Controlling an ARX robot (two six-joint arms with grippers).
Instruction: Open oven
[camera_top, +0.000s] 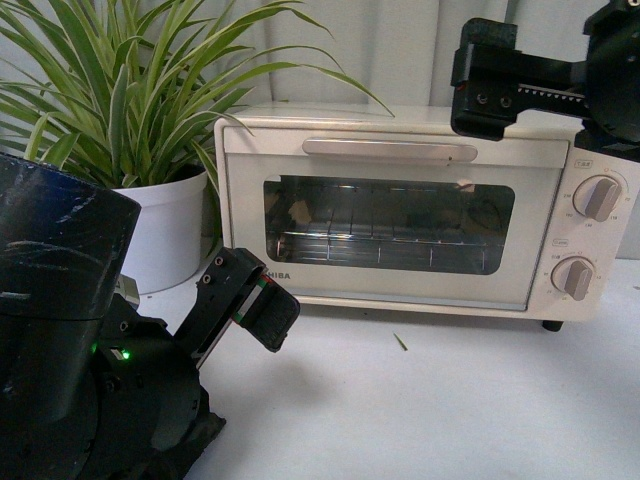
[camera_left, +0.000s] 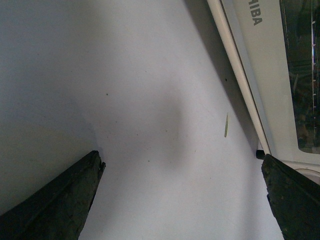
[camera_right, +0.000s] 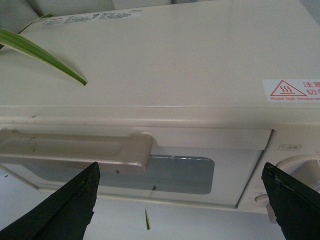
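The cream-white oven (camera_top: 400, 210) stands at the back of the white table, its glass door shut, the wire rack showing behind the window. A pale bar handle (camera_top: 390, 149) runs along the door's top, and two round knobs (camera_top: 600, 197) sit on the right panel. My right gripper (camera_top: 482, 85) hovers open above the oven's top right, over the handle's right end (camera_right: 75, 150); in its wrist view, the right gripper (camera_right: 180, 170) holds nothing. My left gripper (camera_top: 268, 308) hangs open low over the table, in front of the door's lower left corner (camera_left: 255, 30).
A striped-leaf plant (camera_top: 120, 100) in a white pot (camera_top: 170, 235) stands left of the oven, one leaf (camera_right: 45, 55) reaching over its top. A small leaf sliver (camera_top: 400, 342) lies on the table (camera_top: 430, 410). Pale curtains hang behind.
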